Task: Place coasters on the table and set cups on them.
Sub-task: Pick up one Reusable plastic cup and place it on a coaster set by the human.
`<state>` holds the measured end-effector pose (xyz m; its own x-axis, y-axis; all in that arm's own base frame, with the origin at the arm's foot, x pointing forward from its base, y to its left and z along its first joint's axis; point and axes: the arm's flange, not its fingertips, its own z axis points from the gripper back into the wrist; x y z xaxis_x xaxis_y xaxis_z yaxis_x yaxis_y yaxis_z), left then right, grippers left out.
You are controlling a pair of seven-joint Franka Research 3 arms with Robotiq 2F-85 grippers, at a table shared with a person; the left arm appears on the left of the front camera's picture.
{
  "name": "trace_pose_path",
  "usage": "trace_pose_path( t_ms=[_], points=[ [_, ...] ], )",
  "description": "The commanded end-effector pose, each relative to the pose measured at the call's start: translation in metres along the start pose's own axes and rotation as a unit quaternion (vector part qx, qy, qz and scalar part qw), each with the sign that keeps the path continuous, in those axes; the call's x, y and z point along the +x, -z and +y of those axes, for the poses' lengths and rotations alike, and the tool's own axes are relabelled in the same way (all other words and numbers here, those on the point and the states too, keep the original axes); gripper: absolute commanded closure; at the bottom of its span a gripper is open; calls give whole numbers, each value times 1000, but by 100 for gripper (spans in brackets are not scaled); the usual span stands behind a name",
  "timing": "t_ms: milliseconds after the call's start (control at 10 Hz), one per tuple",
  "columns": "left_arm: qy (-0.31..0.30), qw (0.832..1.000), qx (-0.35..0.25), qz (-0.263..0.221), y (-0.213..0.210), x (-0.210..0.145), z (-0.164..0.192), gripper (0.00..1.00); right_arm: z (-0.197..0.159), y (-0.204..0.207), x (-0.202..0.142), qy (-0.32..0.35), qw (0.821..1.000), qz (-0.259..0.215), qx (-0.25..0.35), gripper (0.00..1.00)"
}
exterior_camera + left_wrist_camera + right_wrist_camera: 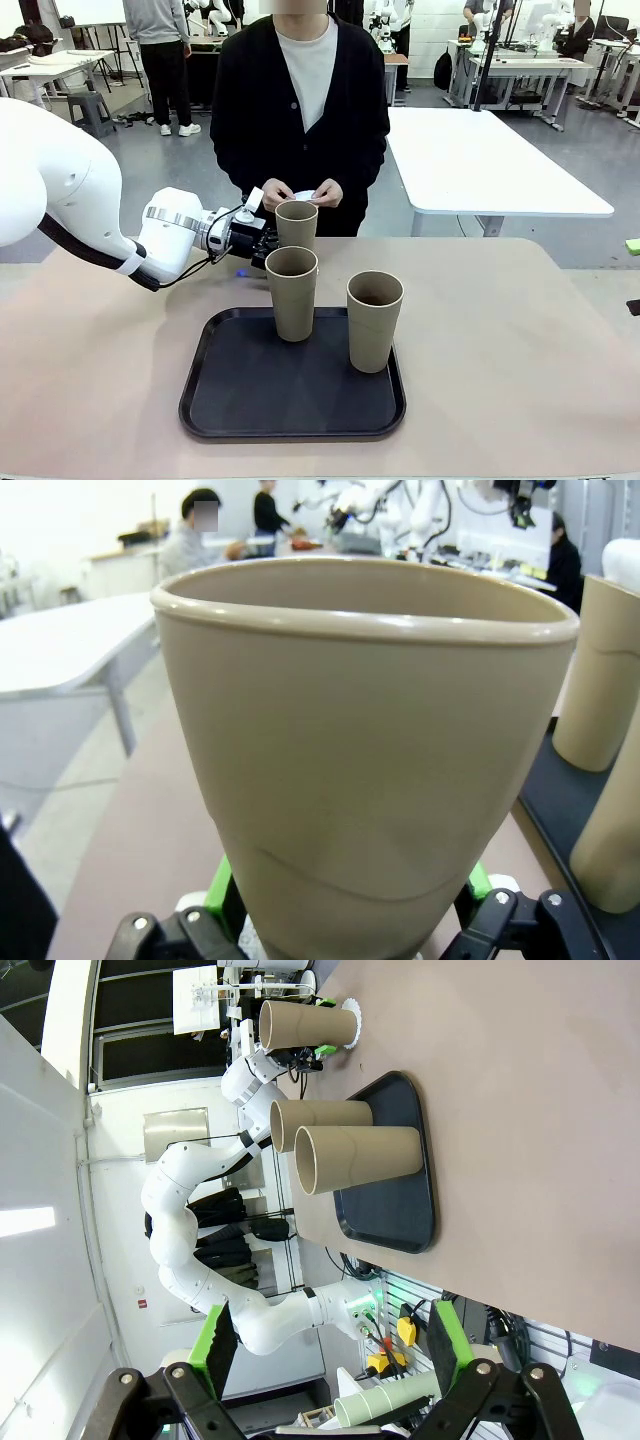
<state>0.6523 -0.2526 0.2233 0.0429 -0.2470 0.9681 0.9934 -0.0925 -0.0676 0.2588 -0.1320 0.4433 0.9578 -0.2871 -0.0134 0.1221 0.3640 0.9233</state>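
Left gripper (272,248) with fingers closed on the lower part of a tall tapered tan-brown cup without handle (297,224), upright, just beyond the far edge of the black rounded-square tray (235,395); seen from the right wrist, base of this cup at a small round white paper coaster with scalloped edge (349,1012) on the wide beige desk (520,340), touching or not cannot tell; second cup (292,293) and third cup (374,320) upright on the tray, near each other; right gripper (330,1350) with fingers wide apart, holding nothing, well apart from the tray; behind the held cup, one hand of the person (277,194) and the other hand (328,193) together on a thin white piece (304,196).
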Motion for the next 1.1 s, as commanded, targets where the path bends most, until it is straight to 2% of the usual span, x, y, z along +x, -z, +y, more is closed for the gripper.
trace_pose_path(
  t_ms=[0, 1000],
  points=[
    [3, 1000, -9, 0, -3, 3, 6, 0, 0, 0, 2, -2, 1000, -1, 9, 0],
    [10, 1000, -10, 4, -10, 3, 4, 0, 0, 0, 2, -2, 1000, -1, 9, 0]
  ],
)
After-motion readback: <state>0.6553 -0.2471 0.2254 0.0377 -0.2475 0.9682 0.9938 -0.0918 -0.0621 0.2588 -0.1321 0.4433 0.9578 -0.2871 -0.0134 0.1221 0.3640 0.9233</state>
